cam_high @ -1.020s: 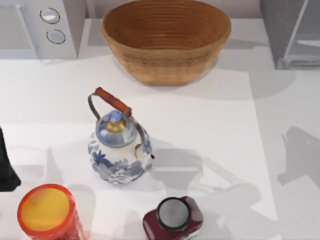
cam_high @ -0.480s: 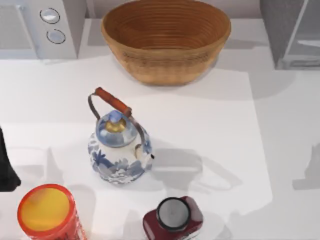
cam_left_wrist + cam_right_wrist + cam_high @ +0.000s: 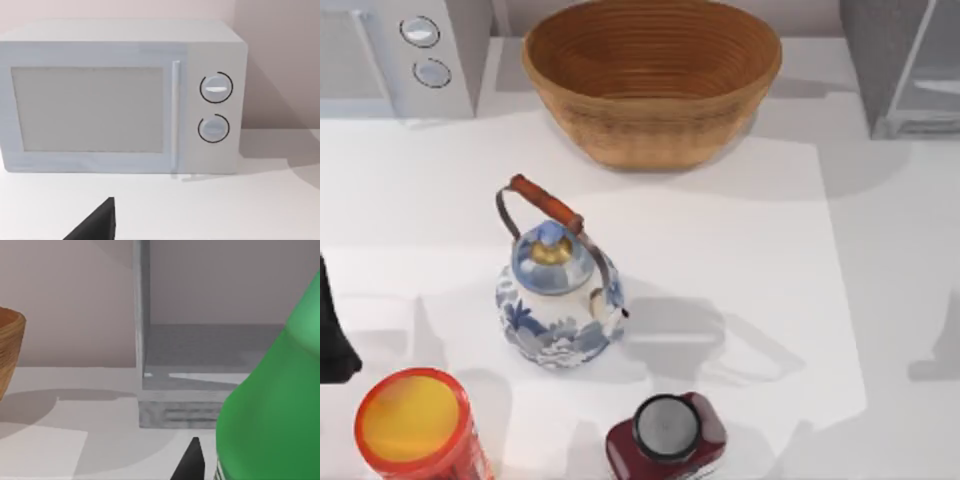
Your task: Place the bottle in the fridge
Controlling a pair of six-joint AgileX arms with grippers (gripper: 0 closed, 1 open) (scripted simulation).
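Bottle [image 3: 270, 410] close before open fridge [image 3: 190, 405], right end effector grip unclear, its table shadow shifted slightly.

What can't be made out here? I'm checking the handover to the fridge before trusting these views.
- Bottle: right wrist view's edges cut off its cap and base, so the grip on it can't be judged.
- Right gripper: one dark finger pokes in, the rest is out of frame.
- Fridge: the top view's edge cuts it off.
- Left gripper: only a dark finger shows; open or shut is unclear.
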